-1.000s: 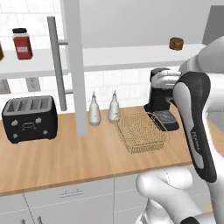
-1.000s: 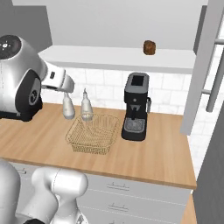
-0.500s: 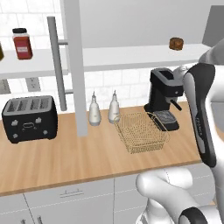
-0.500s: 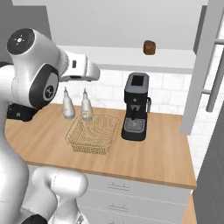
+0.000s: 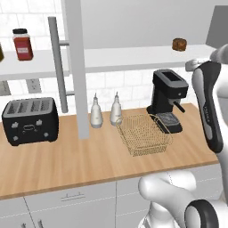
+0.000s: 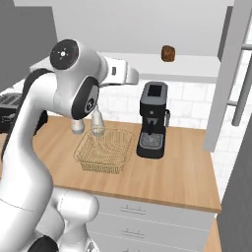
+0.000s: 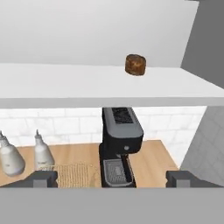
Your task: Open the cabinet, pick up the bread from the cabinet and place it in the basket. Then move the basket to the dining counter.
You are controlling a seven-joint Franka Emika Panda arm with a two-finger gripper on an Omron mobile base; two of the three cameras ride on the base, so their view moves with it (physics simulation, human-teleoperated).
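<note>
The cabinet (image 5: 75, 67) stands open; the bread (image 7: 135, 64) sits loose on its white shelf, upper centre of the hand view. The gripper (image 7: 112, 179), at bottom centre, has its jaws spread wide and empty. Risk: a shallow approach could nudge the bun rearward, or clip the coffee machine (image 7: 120, 146) directly below.

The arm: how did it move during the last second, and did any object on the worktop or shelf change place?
The arm swung up and to the right, and its hand, fingers wide apart and holding nothing, now faces the bread on the cabinet shelf. The bread, basket, coffee machine, two bottles and toaster stayed in place.
</note>
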